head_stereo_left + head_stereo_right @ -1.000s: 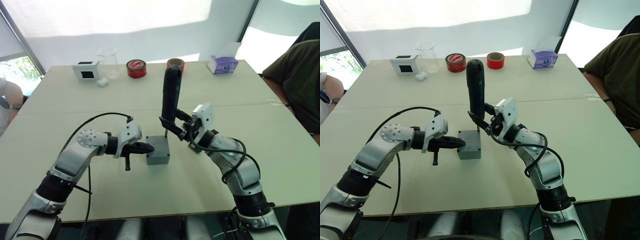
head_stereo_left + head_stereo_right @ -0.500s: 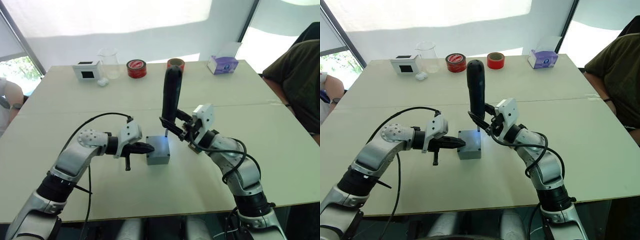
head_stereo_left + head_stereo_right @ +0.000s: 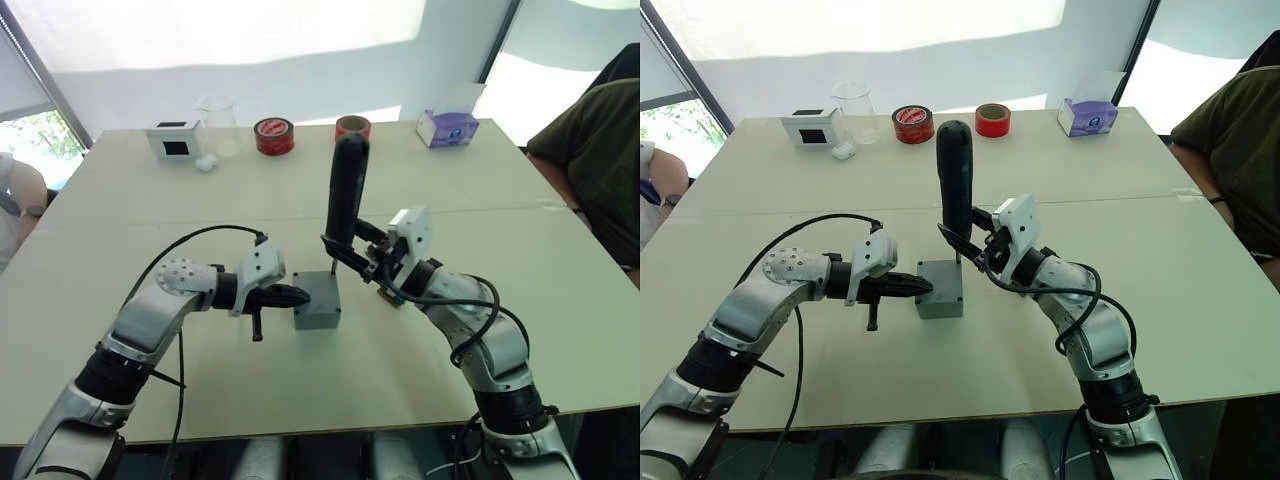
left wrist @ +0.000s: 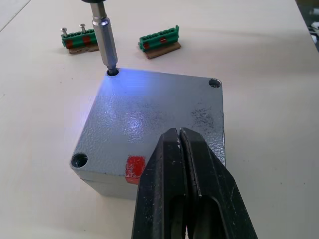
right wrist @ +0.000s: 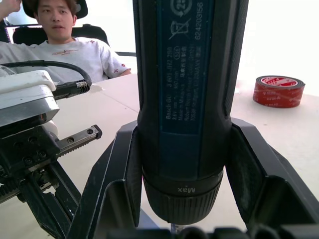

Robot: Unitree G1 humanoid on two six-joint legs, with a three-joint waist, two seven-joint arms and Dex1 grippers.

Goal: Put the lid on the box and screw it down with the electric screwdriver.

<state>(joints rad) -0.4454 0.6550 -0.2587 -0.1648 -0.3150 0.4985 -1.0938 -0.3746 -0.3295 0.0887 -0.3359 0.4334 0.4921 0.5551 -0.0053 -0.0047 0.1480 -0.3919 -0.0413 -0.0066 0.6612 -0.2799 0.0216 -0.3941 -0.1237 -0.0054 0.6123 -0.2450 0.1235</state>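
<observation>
Right gripper (image 3: 985, 250) clamps the upright electric screwdriver (image 3: 955, 185), its bit in a corner hole of the lid (image 4: 154, 117) already seated on the box (image 3: 940, 290); left gripper (image 3: 920, 287), closed and empty, braces the box; other corner holes look empty.

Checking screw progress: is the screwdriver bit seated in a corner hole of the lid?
Yes, the electric screwdriver bit stands in a corner hole of the lid.

Pale table (image 3: 150, 200) — grey box (image 3: 317, 303), tape rolls (image 3: 273, 135), beaker (image 3: 218, 124), tissue pack (image 3: 447, 128).
</observation>
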